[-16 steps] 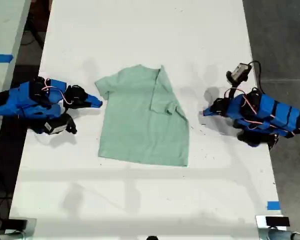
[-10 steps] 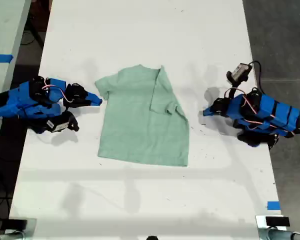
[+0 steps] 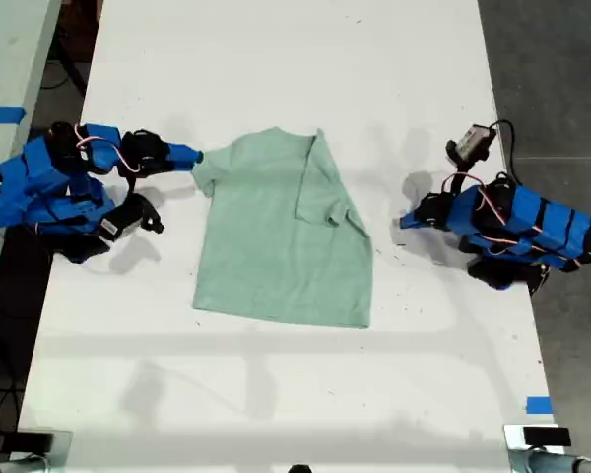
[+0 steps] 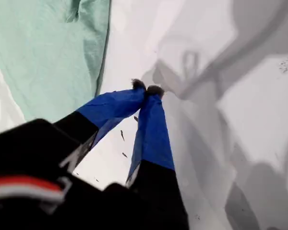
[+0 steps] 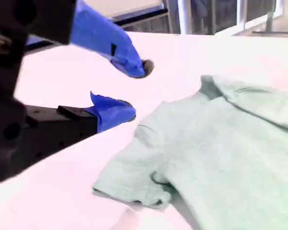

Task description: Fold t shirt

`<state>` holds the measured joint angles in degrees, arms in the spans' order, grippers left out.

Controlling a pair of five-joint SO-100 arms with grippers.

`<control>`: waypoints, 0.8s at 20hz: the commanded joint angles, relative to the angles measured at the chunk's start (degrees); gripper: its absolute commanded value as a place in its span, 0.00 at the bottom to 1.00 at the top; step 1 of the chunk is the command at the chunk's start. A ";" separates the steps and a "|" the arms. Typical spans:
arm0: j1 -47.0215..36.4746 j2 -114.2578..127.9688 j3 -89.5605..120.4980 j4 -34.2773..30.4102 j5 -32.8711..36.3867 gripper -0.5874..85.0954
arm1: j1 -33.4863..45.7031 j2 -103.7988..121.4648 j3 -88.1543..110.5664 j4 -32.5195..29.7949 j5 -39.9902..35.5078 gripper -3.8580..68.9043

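Observation:
The pale mint-green t shirt (image 3: 276, 236) lies flat mid-table, its sleeve on the exterior view's right folded in over the body. My second gripper (image 3: 191, 156) is at the exterior view's left, open, its tips right at the shirt's spread sleeve (image 3: 205, 172). The second wrist view shows that gripper (image 5: 132, 88) open above the table, close to the sleeve (image 5: 134, 177) and holding nothing. At the exterior view's right my first gripper (image 3: 406, 221) rests shut, a short way from the shirt's edge. In the first wrist view its tips (image 4: 146, 89) are pressed together over bare table, beside the t shirt (image 4: 48, 48).
The white table (image 3: 276, 394) ends close behind both arms, with dark floor past the exterior view's right edge. A blue tape mark (image 3: 538, 405) sits near the table's front corner there. A second table with blue tape (image 3: 2, 114) stands at that view's left.
The second arm has swung away from the table's front and reached toward the shirt, bringing its gripper to the spread sleeve. The first arm and the shirt have not moved.

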<state>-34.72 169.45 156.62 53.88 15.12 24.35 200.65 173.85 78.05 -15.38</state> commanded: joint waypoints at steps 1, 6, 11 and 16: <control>-12.04 -14.77 -8.26 -3.96 15.21 0.18 | 0.35 0.53 1.49 -0.97 0.00 0.07; -21.53 -43.24 -17.05 -5.10 24.26 0.24 | 0.26 0.53 1.49 -0.97 0.09 0.07; -19.69 -53.53 -23.20 -5.36 25.14 0.23 | 0.26 0.53 1.49 -0.88 0.09 0.07; -16.44 -67.24 -29.44 -2.81 22.76 0.01 | 0.18 0.53 1.41 -0.88 0.09 0.07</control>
<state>-53.44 108.11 133.15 48.52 39.55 24.35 200.65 173.85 78.05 -15.38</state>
